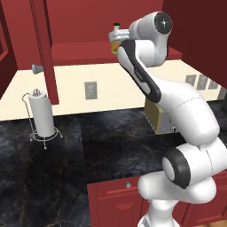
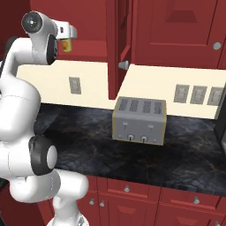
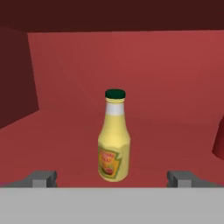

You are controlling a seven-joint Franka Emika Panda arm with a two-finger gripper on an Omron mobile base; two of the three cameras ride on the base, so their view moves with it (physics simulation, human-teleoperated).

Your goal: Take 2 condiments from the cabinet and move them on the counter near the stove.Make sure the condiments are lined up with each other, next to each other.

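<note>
The yellow bottle with dark green cap [image 3: 114,140] is seen upright on the red cabinet shelf [image 3: 175,131], ahead of the spread, empty pincer [image 3: 113,178]; nothing is yet moved to the black counter [image 1: 66,150].

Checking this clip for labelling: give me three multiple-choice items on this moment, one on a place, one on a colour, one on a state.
1. Where does the yellow bottle stand?
A. on the cabinet shelf
B. on the counter beside the toaster
C. on top of the paper towel roll

2. What colour is the yellow bottle's cap?
A. white
B. dark green
C. orange

3. How is the gripper?
A. shut on the bottle
B. open, with the bottle ahead between its fingertips
C. shut and empty

Key: 1 A, the bottle stands upright on the red inner shelf; 2 B, the hand view shows a dark green cap; 3 B, both fingertips stand wide apart, short of the bottle.
</note>
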